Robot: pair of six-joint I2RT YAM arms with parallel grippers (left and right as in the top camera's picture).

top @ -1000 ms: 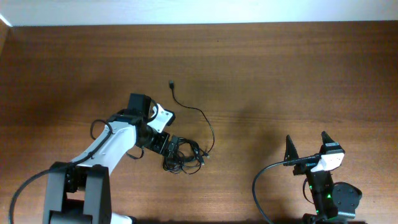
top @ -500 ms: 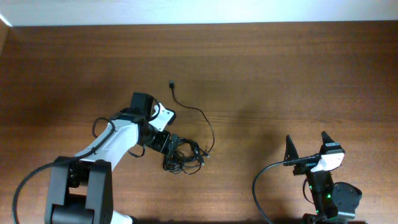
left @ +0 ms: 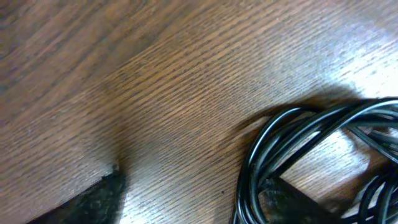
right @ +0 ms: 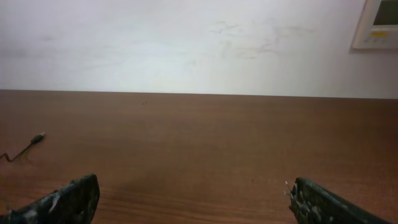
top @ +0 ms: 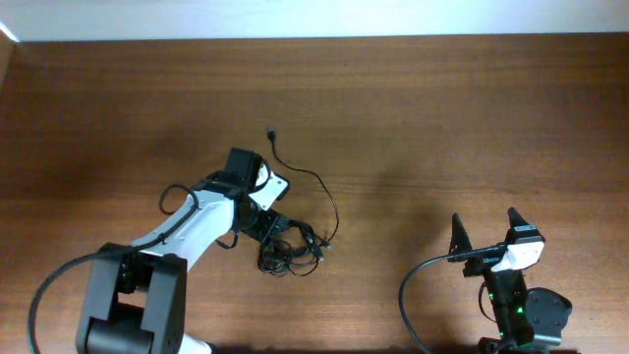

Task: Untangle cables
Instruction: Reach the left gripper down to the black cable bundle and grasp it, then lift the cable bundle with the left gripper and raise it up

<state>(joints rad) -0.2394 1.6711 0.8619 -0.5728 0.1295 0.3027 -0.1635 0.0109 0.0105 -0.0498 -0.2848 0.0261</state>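
The cables lie as a black tangle on the wooden table, left of centre. One strand curves up from it to a small plug. My left gripper is down at the tangle's left edge. In the left wrist view its jaws stand apart over bare wood, and a bundle of cable loops curves around the right finger. Nothing is clamped between the fingers. My right gripper stands open at the lower right, far from the cables, with nothing between its fingers.
The table's far edge meets a white wall. A loose plug end shows at the left in the right wrist view. The right arm's own thick cable loops beside its base.
My left arm has shifted right, pushing its gripper into the tangle's left edge, and its jaws have narrowed somewhat. The right arm has not moved.
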